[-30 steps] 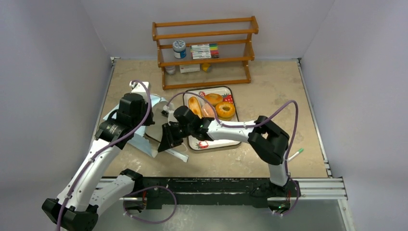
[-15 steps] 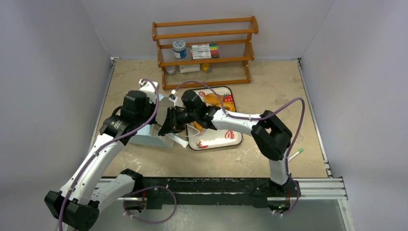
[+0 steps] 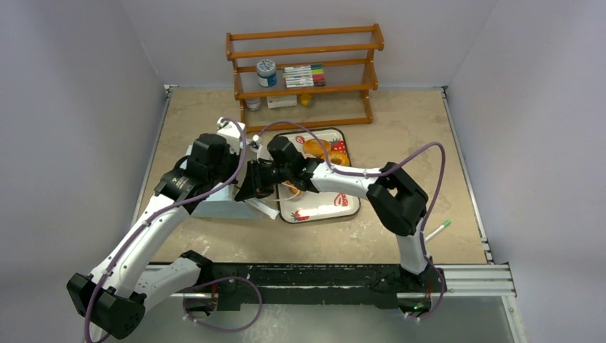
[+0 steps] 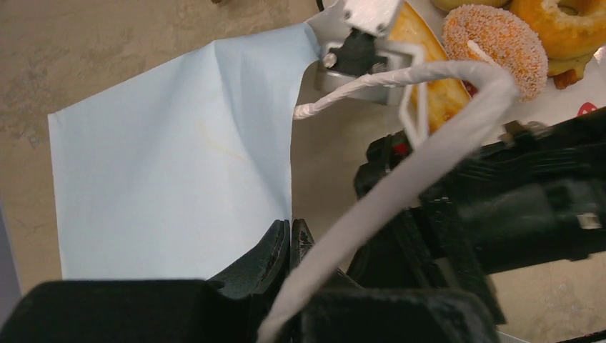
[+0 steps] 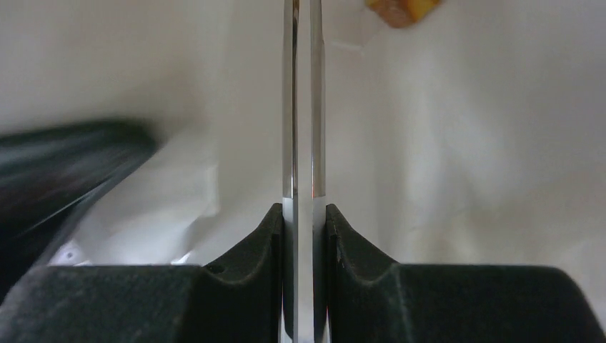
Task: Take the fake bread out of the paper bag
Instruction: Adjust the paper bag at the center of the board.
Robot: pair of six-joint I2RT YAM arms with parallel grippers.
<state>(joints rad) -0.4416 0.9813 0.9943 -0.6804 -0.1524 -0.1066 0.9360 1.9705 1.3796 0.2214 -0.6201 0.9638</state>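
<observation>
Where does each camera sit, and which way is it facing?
Top view: above and behind the arms, looking down at the table; both arms show.
Left wrist: looks along the left claw, pinching the paper bag; right arm shows too.
Right wrist: looks along the right claw, shut on a thin shiny strip.
Shared: top and left wrist both see bag and bread.

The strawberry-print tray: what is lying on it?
A golden loaf, a speckled bun and an orange-brown ring show. The right arm covers the tray's middle, so anything there is hidden.
</observation>
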